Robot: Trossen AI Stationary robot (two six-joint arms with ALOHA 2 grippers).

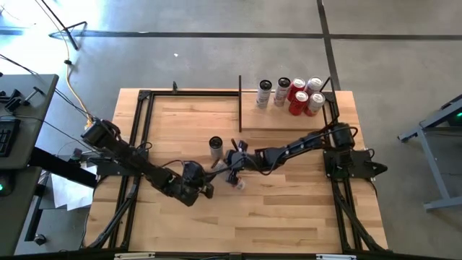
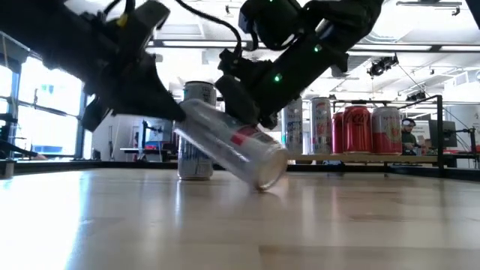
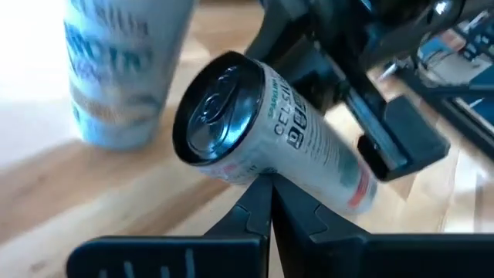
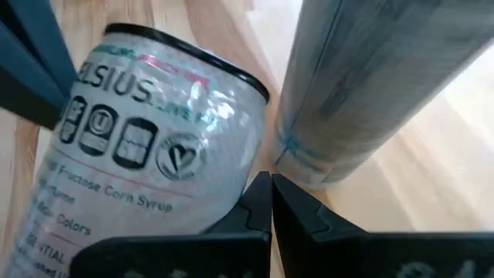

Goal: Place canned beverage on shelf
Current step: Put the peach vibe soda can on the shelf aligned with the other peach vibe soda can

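Note:
A white Celsius can (image 2: 232, 146) sits tilted near the table's middle, its bottom end (image 2: 264, 178) on the planks and its dark lid end (image 3: 220, 108) raised toward the left. It also shows in the high view (image 1: 237, 183). My left gripper (image 3: 270, 207) is shut, with its tips under the can near the lid end. My right gripper (image 4: 270, 199) is shut against the can's side. A second can (image 1: 215, 147) stands upright just behind. The pale wood shelf (image 1: 285, 121) at the far right holds several cans (image 1: 297, 96). My left gripper's shut fingertips (image 3: 258, 202) touch the underside of the can's side wall (image 3: 255, 171) near the lid end, coming level from the table's left. The can leans above them, with its bottom end on the table. My right gripper's shut fingertips (image 4: 258, 197) lie against the can's printed side wall (image 4: 220, 170), below the lid rim, coming slanting down from the table's right. The can is tilted and is not pinched.
The upright can (image 2: 196, 131) stands close behind the tilted one, beside my right gripper's fingers (image 4: 363, 85). Black frame bars (image 1: 144, 130) run along the table's sides and the shelf's edge (image 1: 240, 101). Bare planks (image 1: 289, 209) lie toward the near edge.

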